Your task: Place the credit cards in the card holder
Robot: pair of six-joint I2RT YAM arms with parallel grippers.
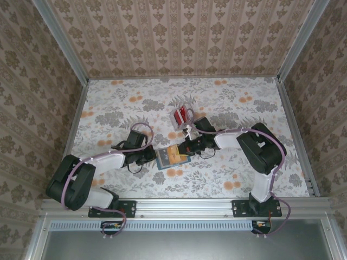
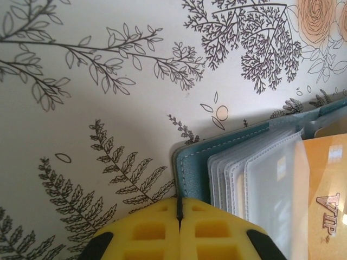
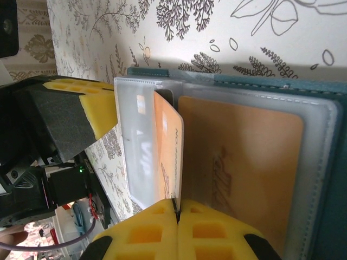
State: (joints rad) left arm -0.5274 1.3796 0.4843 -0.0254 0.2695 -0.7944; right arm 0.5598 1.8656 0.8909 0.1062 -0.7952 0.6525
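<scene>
On table (image 1: 108, 103) — card holder (image 1: 169, 156) (open)

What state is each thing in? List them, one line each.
Wallet: lying open on the table, clear sleeves fanned up.
Orange card: tucked in a sleeve.
Upright card: standing on edge among the sleeves, pinched at its edge.
Red cards: on the table beyond the wallet, not yet in it.
Left gripper: shut on the wallet's cover edge.
Right gripper: shut on the upright card.
</scene>
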